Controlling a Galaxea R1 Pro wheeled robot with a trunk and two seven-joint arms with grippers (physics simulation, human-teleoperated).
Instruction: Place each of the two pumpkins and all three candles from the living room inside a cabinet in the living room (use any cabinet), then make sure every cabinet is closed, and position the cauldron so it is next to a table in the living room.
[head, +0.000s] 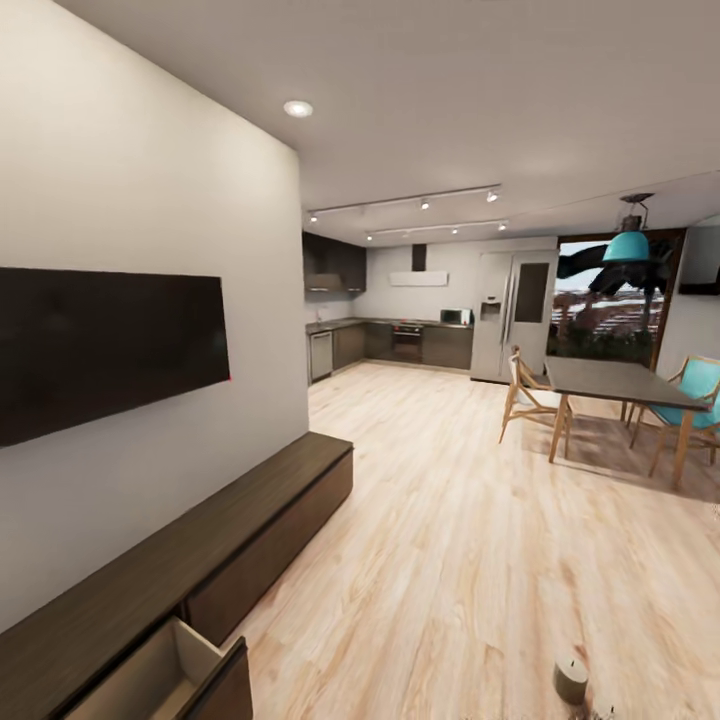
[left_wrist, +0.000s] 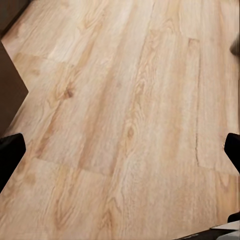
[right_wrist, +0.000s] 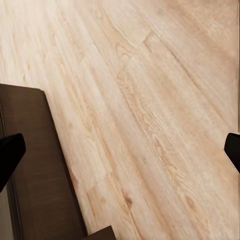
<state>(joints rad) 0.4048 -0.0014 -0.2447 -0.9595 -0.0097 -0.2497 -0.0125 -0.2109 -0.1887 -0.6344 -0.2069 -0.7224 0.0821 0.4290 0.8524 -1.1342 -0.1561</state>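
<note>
The long, low, dark brown cabinet (head: 200, 540) runs along the left wall under the black TV (head: 100, 350). Its nearest drawer (head: 170, 670) stands pulled open, and the part of its inside that shows is empty. One short tan candle (head: 571, 680) stands on the plank floor at the lower right. My left gripper (left_wrist: 120, 150) hangs open over bare floor, with a dark cabinet corner (left_wrist: 10, 85) at the edge. My right gripper (right_wrist: 120, 150) is open too, above the floor beside the cabinet (right_wrist: 35, 165). The pumpkins and the cauldron are out of view.
Light wood floor (head: 450, 520) stretches ahead to a dark kitchen (head: 400, 345) with a steel fridge (head: 515, 315). At the right stands a dining table (head: 610, 380) with wooden and teal chairs under a teal lamp (head: 628, 245).
</note>
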